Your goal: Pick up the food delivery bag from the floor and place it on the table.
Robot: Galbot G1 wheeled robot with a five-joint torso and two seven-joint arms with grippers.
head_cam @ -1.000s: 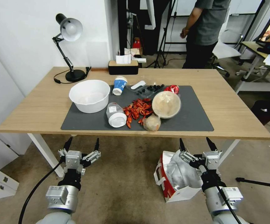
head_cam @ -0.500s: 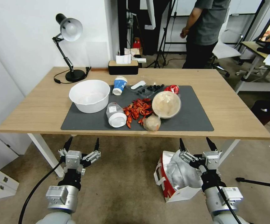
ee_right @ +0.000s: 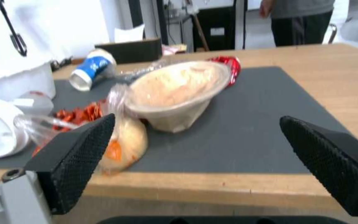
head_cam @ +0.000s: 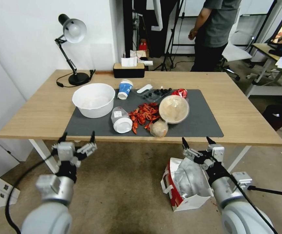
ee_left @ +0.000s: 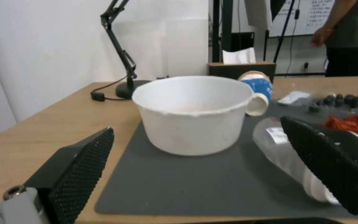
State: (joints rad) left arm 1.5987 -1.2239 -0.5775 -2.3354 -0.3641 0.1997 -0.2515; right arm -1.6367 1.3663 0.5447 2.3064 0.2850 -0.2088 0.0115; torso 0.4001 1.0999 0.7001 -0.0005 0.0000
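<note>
1. The delivery bag [head_cam: 183, 185] sits on the floor just in front of the table [head_cam: 244, 126], mouth open.
2. Right gripper [head_cam: 196, 141] hovers above it, fingers spread wide, holding nothing. Left gripper [head_cam: 77, 135] likewise, off left.
3. Looks like a foil-lined bag, silver inside, so I'd grab the white handles [head_cam: 165, 188].

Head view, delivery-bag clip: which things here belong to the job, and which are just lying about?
Part of the job:
- food delivery bag, on the floor
- table
- right gripper, open, above the bag
- left gripper, open, at the table's front edge

Lying about:
- white bowl
- blue cup, tipped over
- desk lamp
- tissue box
- crayfish
</note>
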